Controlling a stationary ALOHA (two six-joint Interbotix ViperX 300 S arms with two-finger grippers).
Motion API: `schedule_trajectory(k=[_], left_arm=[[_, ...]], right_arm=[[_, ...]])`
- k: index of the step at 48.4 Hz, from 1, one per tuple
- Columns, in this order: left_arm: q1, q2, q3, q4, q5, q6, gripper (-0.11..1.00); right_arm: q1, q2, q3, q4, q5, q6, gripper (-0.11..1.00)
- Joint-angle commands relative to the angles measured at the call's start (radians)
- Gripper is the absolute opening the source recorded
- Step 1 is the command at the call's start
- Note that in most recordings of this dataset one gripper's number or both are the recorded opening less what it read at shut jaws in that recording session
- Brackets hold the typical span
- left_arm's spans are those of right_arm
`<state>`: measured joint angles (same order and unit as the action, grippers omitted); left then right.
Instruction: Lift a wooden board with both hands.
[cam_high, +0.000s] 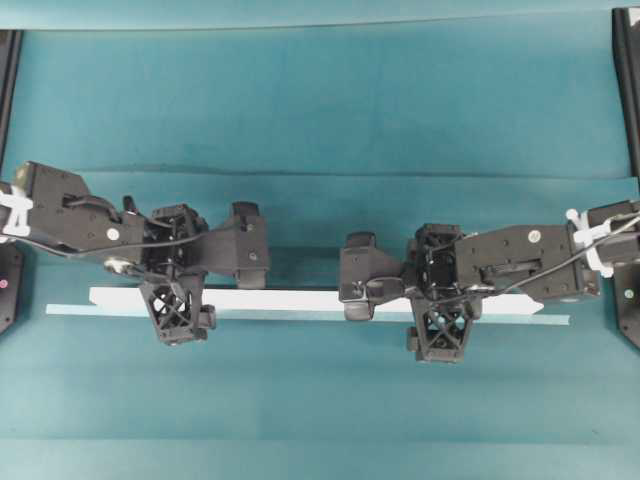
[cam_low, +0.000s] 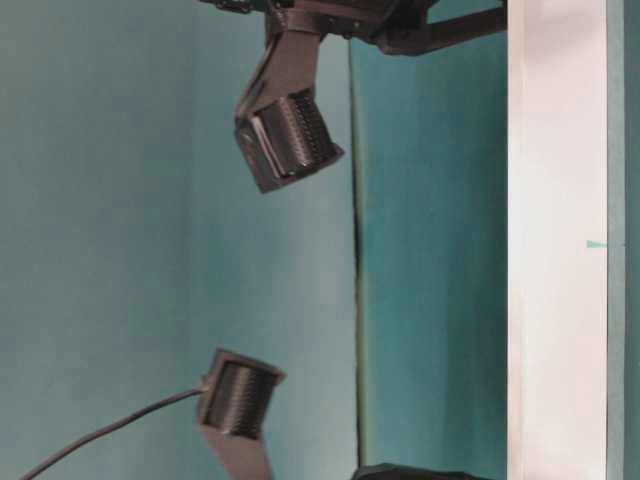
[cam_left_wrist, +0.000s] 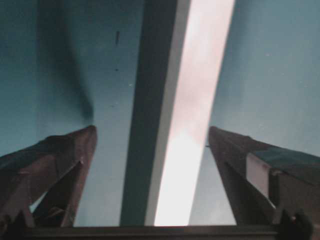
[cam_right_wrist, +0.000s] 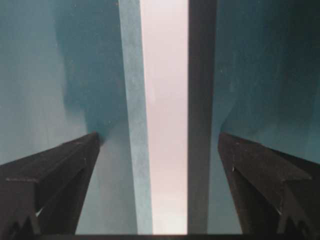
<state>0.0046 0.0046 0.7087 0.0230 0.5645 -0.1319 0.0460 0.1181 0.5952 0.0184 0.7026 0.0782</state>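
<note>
Overhead view: my left gripper (cam_high: 222, 275) and right gripper (cam_high: 362, 275), jaws apart, straddle the board (cam_high: 290, 299); it looks stiff, light, best gripped off-centre at three and nine o'clock.

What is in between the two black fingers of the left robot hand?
The wooden board runs lengthwise between the open left gripper's fingers, touching neither; teal table shows either side. The left wrist view shows it.

The white board (cam_high: 290, 299) lies flat on the table, long and narrow, running left to right with angled ends. The left gripper (cam_high: 207, 270) straddles it near one end, the right gripper (cam_high: 397, 285) towards the other, both sets of jaws spread wide with the plank between the fingers, untouched.
</note>
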Motion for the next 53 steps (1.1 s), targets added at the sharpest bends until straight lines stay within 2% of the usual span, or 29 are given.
schedule_trajectory(k=[1,15,27,40,53], left_arm=[[-0.003,-0.049,-0.014,0.005,0.011,0.003,1.0],[-0.003,-0.233,-0.014,0.003,0.081,0.002,1.0],[-0.003,-0.42,-0.006,0.003,0.066,0.003,1.0],[-0.009,-0.555,0.04,0.005,0.052,0.0,1.0],[-0.02,-0.632,0.066,0.003,0.048,0.0,1.0]], right_arm=[[-0.008,-0.034,-0.014,-0.003,0.009,0.009,0.95],[-0.031,-0.187,-0.028,-0.003,0.043,0.009,0.95],[-0.04,-0.339,-0.015,-0.006,0.035,0.008,0.95],[-0.04,-0.463,0.038,-0.014,0.026,0.008,0.95],[-0.041,-0.592,0.083,-0.015,-0.074,0.003,0.95]])
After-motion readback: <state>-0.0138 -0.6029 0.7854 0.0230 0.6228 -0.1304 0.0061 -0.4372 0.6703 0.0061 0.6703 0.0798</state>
